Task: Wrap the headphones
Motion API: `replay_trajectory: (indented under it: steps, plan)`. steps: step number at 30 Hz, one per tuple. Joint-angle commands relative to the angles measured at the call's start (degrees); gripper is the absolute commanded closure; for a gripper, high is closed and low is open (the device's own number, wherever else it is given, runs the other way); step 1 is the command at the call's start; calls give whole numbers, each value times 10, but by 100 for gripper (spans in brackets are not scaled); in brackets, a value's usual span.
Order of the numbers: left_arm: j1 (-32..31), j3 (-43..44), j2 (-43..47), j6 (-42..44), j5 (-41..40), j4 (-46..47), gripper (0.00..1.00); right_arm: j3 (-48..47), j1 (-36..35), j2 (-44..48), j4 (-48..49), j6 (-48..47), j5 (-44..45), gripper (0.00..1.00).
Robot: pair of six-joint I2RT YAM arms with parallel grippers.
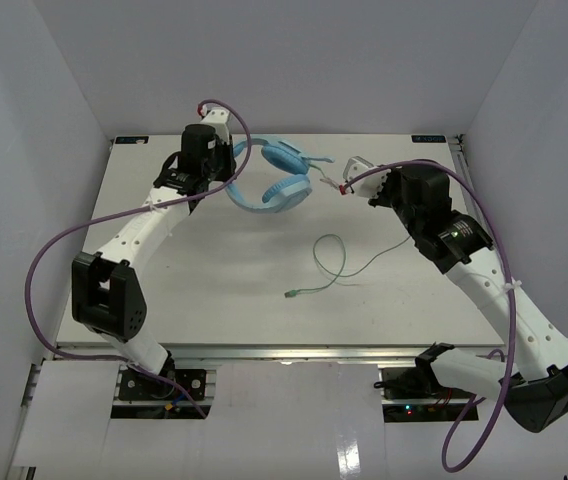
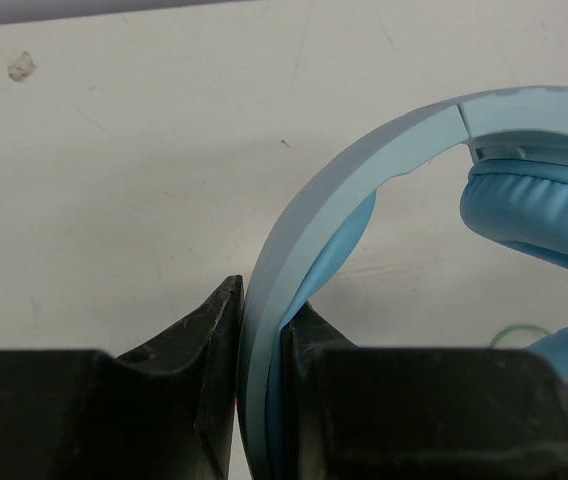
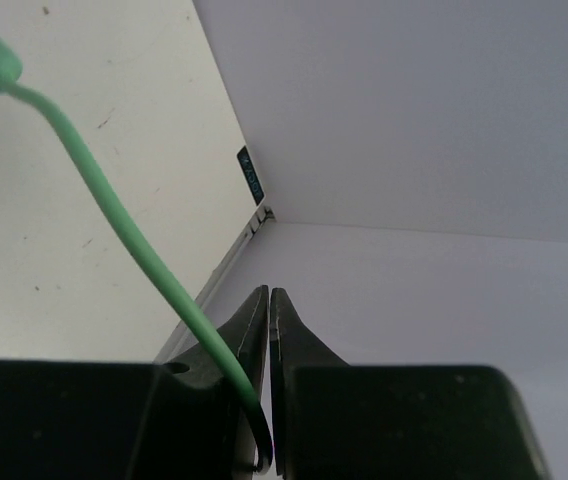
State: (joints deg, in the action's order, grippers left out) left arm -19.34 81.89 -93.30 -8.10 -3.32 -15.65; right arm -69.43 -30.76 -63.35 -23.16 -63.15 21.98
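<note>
The headphones (image 1: 276, 182) hung toward twelve o'clock above the worktop (image 1: 214, 300). The left tool (image 2: 261, 300), at ten o'clock, pinched the headband (image 2: 344, 180). The right tool (image 3: 269, 295), at two o'clock, was pressed together on the thin cable (image 3: 114, 210). I reckoned the cable could slip free. A hard pull might also wrench the band loose, since slack trailed toward six.

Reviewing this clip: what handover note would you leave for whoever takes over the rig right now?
Left gripper: shut on the headband.
Right gripper: shut on the cable, close to the headphones.
The rest of the cable lies loose on the table, with the plug near the middle.
Done: headphones and cable gripped.
Left: no turns of cable show around the headphones; all the wrapping remains.
</note>
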Motion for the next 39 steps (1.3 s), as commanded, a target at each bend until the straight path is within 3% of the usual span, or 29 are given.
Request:
replay_trajectory:
  steps: [1, 11, 18, 32, 39]
  plan:
    - [-15, 22, -15, 16, 66, -2, 100, -28, -5, 6, 30, -51, -9, 91]
    - [-70, 86, -94, 43, 78, -35, 100, -51, -67, -2, -19, -30, -84, 92]
    - [-74, 109, -108, 17, 110, -29, 100, -3, -84, 28, 4, -38, -97, 91]
    - [-80, -82, 57, 122, 285, 51, 100, 9, -71, 17, 58, -63, -101, 90]
    - [-80, -100, 102, 109, 345, 69, 100, -3, -39, -4, 57, 6, -205, 87]
